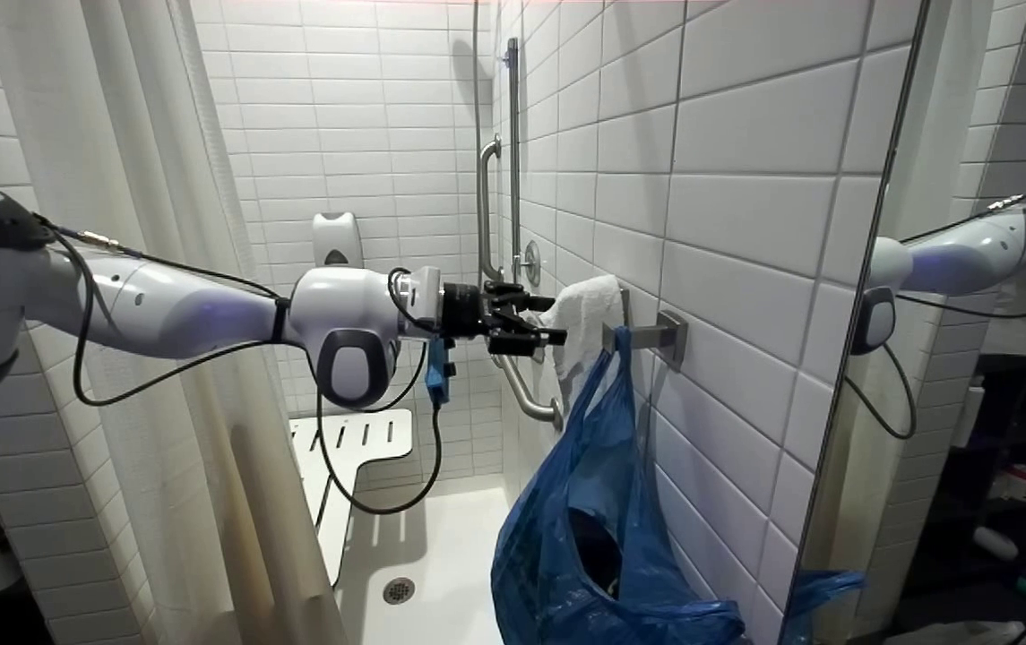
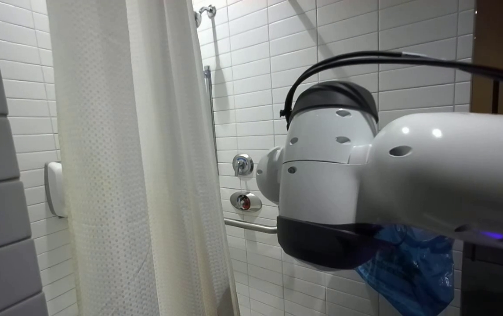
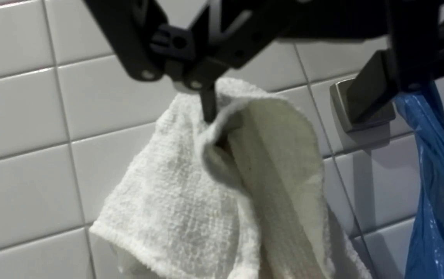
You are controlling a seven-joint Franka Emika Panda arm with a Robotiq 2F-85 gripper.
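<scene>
The black fingers (image 1: 517, 343) are spread apart, and one of them is right by the white towel (image 3: 183, 186) — I can't tell if it touches. The towel hangs by the tile wall (image 1: 745, 215), near a blue bag (image 1: 548, 511) — a white seat (image 1: 344, 457) is farther back.

The rounded white arm (image 1: 199, 309) has dark grey caps (image 2: 334, 97), black cables (image 2: 475, 67) and a black gripper (image 1: 552, 321).

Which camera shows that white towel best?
The wrist view: the white towel is largest, folds clear. In an exterior view it looks small beside the gripper; in an exterior view dominated by the arm, it is unseen.
</scene>
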